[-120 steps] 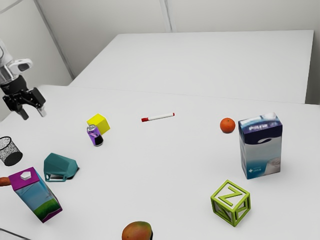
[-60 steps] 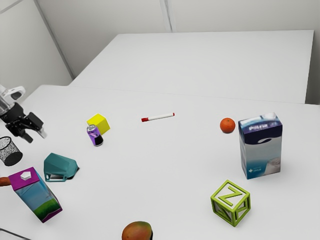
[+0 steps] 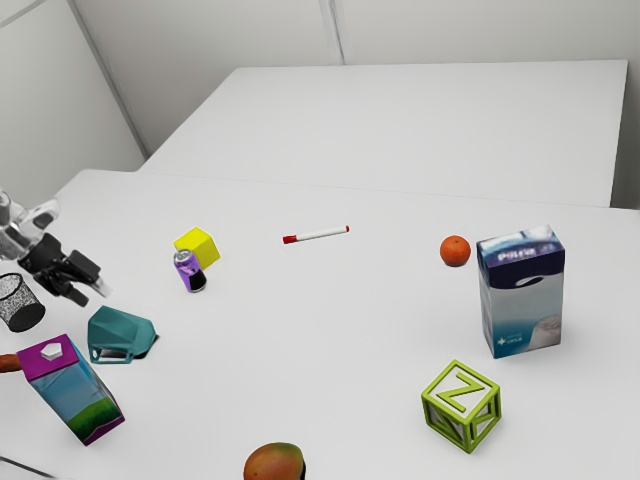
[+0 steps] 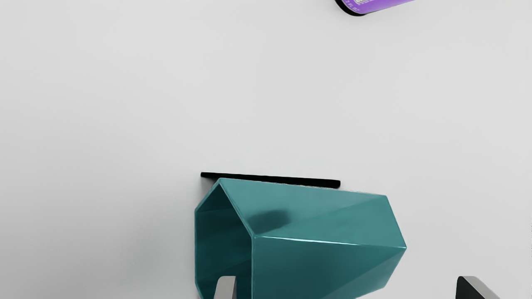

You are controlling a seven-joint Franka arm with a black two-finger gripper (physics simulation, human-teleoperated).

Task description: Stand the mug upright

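Observation:
My gripper (image 3: 90, 298) hangs above the table near the teal mug, on its side toward the exterior view's upper left. The faceted teal mug (image 3: 122, 332) lies on its side, its handle toward the exterior view's near edge. In the wrist view my gripper (image 4: 346, 286) is open, its two fingertips wide apart over the mug (image 4: 320, 253). One tip overlaps the mug's dark open mouth and the other stands past its base end. Neither fingertip is seen pressing on the mug.
A carton (image 3: 75, 395) stands close to the mug, with a mesh cup (image 3: 20, 305) behind it at the exterior view's left. A purple can (image 3: 190, 272) and yellow block (image 3: 199, 247) sit beyond the mug. Farther right are a marker (image 3: 318, 235) and a green letter block (image 3: 461, 405).
My gripper has come down and toward the exterior view's right, closer to the mug. The mug and the other objects have stayed where they were.

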